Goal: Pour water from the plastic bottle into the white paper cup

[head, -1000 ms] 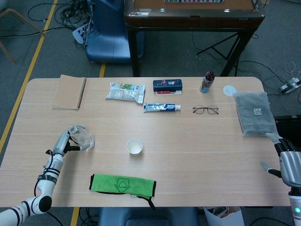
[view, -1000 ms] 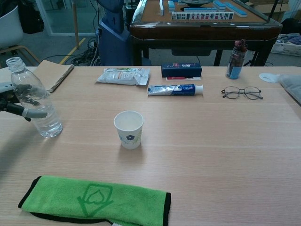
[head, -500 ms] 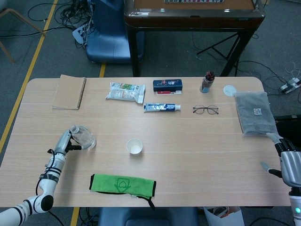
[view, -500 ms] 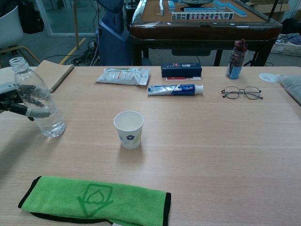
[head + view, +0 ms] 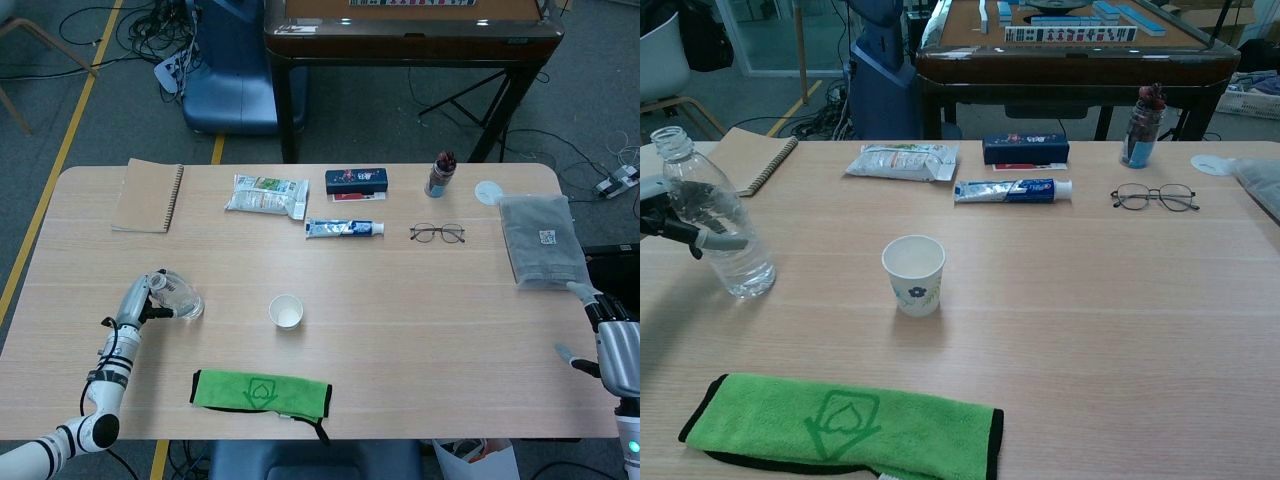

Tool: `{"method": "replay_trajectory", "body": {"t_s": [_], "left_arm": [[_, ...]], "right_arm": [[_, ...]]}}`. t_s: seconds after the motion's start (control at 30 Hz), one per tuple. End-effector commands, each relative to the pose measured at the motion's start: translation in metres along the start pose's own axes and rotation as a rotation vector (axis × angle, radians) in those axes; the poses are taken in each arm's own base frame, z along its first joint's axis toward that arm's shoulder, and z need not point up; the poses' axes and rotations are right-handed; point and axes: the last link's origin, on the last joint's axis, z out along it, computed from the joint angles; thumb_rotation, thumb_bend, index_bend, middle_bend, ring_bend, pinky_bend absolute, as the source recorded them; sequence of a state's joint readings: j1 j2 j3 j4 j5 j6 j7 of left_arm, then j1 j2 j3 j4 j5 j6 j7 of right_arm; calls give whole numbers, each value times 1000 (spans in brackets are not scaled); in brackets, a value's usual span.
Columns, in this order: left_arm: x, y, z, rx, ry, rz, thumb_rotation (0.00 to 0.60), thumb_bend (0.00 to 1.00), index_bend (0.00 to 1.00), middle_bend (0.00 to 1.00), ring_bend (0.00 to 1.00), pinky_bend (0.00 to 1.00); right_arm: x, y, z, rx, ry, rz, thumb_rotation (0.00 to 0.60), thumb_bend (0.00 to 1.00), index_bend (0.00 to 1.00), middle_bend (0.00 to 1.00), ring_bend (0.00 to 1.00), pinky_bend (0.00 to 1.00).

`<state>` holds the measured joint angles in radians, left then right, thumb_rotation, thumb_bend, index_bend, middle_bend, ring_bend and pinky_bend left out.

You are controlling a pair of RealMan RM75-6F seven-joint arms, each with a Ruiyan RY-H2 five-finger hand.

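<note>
Left hand (image 5: 665,215) mostly cropped, grips plastic bottle (image 5: 715,225).

On the bench (image 5: 420,330), the paper cup (image 5: 913,274) stands near the middle. The plastic bottle (image 5: 712,218) stands well to its left, in my left hand (image 5: 133,300). The cloth (image 5: 845,427) lies in front of both, at the near edge. Behind the cup lies the toothpaste tube (image 5: 1012,189), with the glasses (image 5: 1154,196) to its right. My right hand (image 5: 615,350) sits at the far right edge.
</note>
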<state>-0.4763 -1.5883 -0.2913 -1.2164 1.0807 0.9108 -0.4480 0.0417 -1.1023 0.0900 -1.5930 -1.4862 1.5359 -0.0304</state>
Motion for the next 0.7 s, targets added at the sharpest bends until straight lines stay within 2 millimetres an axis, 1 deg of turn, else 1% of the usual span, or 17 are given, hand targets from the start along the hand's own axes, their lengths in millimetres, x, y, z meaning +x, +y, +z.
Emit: {"method": "replay_trajectory", "body": {"t_s": [0.03,0.33,0.53,0.7], "left_arm": [[1,2,-1,-7,10,-3,600,21,500,413,416,602],[3,13,-5,-70,40,43,600,23,543,446,443,630],[3,25,-10,-151,50,167,600,23,556,460,454,643],[-1,34,-16,-233,65,341,600,23,558,464,457,643]], "right_arm": [[0,0,0,0,-1,-1,600,0,203,246,230,504],[0,-1,0,1,1,-1,600,0,203,248,230,504],[0,-1,0,2,0,0,600,0,203,248,230,504],[0,-1,0,3,0,-1,600,0,203,248,230,504]]}}
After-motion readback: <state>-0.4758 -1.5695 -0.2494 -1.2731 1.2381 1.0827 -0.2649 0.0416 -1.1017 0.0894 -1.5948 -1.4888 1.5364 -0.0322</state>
